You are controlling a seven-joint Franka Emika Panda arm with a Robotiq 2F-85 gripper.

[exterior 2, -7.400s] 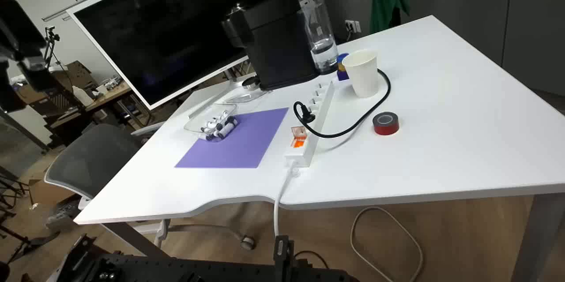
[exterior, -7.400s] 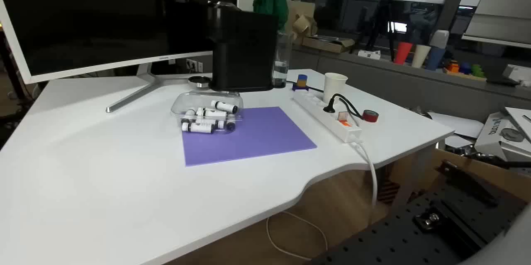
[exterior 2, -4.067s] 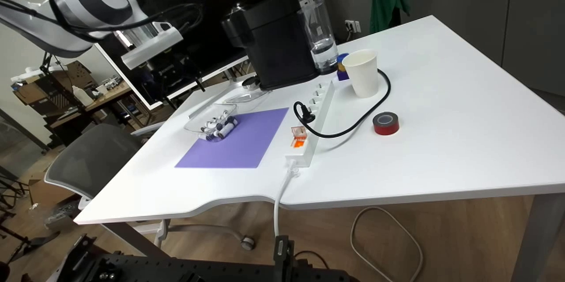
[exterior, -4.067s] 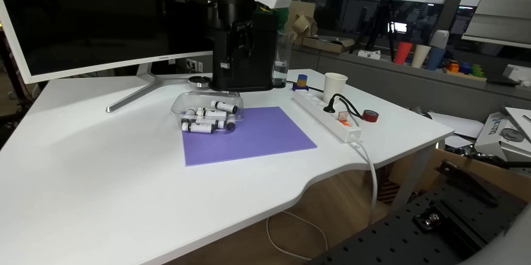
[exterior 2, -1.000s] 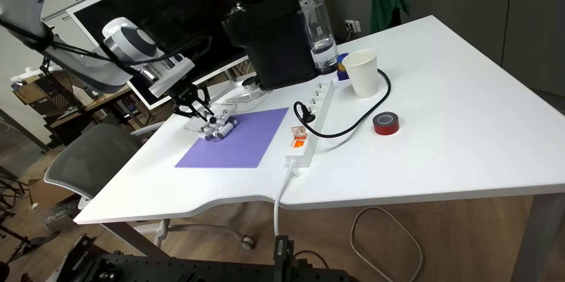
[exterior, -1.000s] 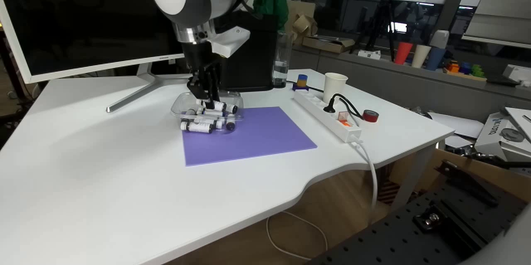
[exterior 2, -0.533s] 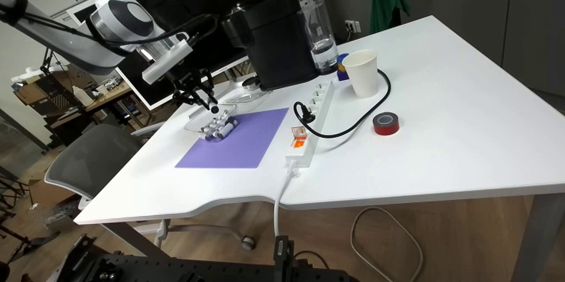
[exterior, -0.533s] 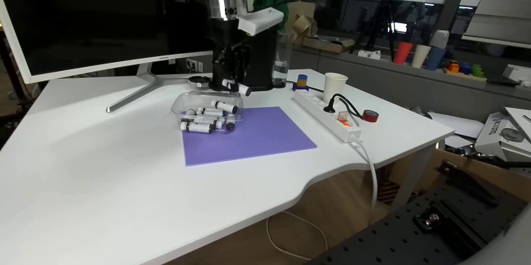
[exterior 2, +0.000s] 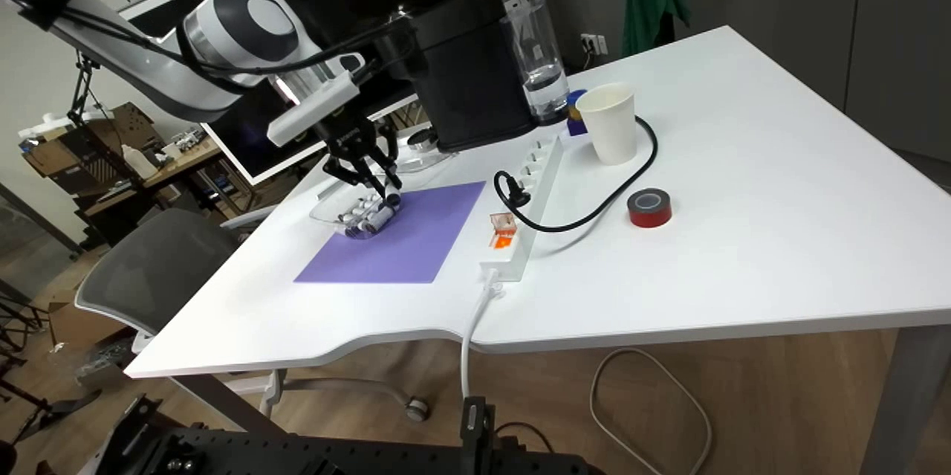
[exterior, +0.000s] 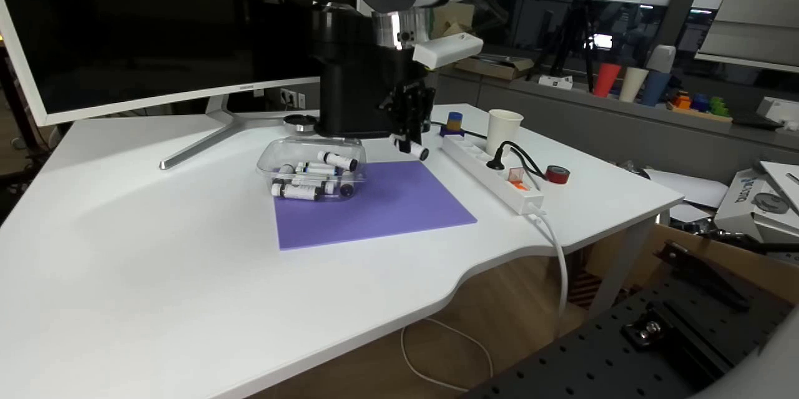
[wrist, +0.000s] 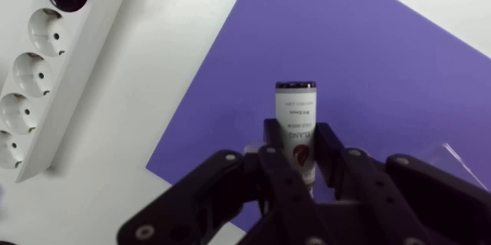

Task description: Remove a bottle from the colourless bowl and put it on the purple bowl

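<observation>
My gripper [wrist: 296, 132] is shut on a small white bottle [wrist: 294, 101], its pads gripping both sides of the label. In the wrist view the purple bowl, a flat violet sheet [wrist: 345, 45], spreads beneath the bottle. An exterior view shows the held bottle [exterior: 419, 151] tilted, dark end lower, in the air near the far part of the sheet [exterior: 399, 208]. Left of it stands the colourless bowl [exterior: 269, 158], a clear low container, with several similar bottles [exterior: 298, 192] inside. In an exterior view the gripper [exterior 2: 390, 189] partly covers the clear bowl [exterior 2: 327, 207].
A white power strip [exterior: 487, 174] with a black plug [exterior: 496, 163] runs beside the sheet. Behind are a black machine [exterior: 349, 87], a paper cup [exterior: 501, 130] and a large monitor [exterior: 156, 30]. Red tape [exterior: 557, 174] lies beyond the strip.
Within the last second my gripper has lifted the bottle out of the clear bowl and carried it sideways toward the power strip, over the violet sheet. The other bottles stay in the bowl.
</observation>
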